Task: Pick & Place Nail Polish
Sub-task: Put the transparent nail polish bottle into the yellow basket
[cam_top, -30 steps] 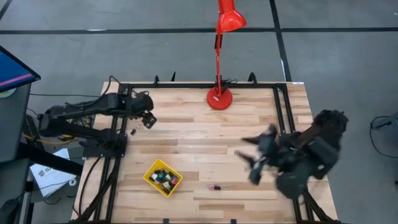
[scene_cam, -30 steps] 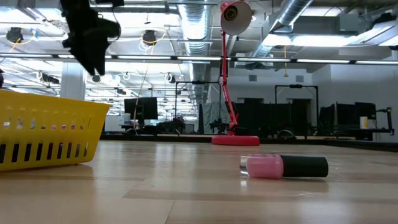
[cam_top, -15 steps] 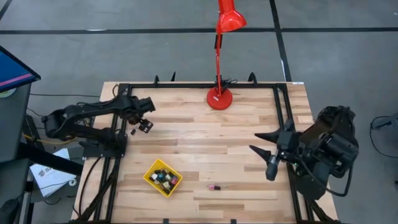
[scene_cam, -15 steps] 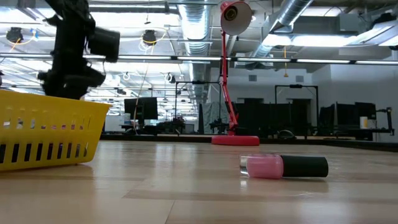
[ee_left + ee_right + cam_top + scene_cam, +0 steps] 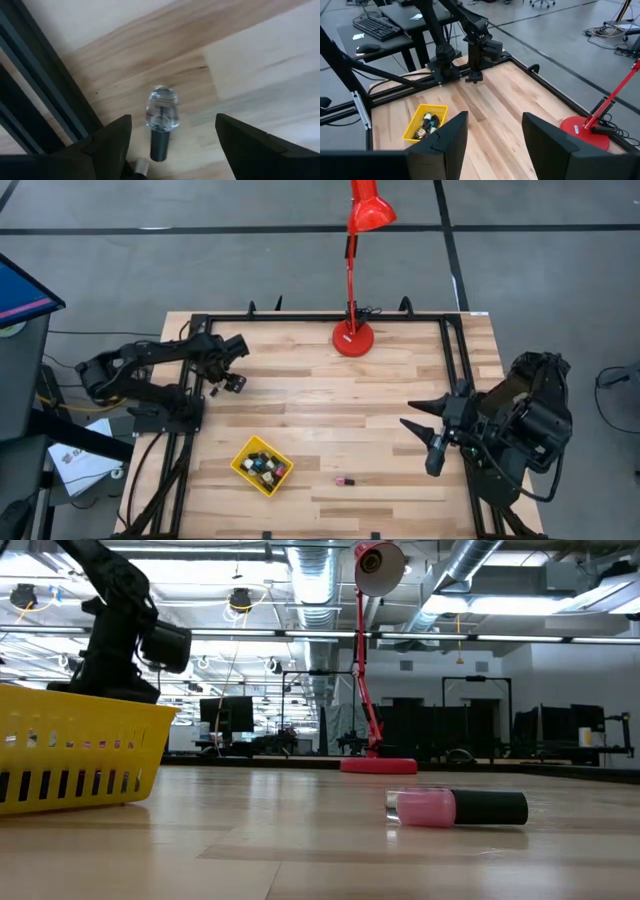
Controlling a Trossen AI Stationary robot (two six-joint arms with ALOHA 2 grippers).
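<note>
At the tabletop's (image 5: 330, 420) left edge, left gripper (image 5: 170, 145) hangs spread wide over one clear bottle (image 5: 161, 111) with a dark cap, lying beside the black frame rail (image 5: 35, 95), nothing grasped; judged step: lining up for a pick, and the next move calls for a straight descent so the fingers straddle the bottle clear of the rail, then a carry to the yellow tray (image 5: 262, 465). Right gripper (image 5: 490, 145) waits over the right side, fingers parted, empty. Count: one clear bottle, one pink bottle (image 5: 455, 808) on its side near the front edge, several in the tray, number not readable
</note>
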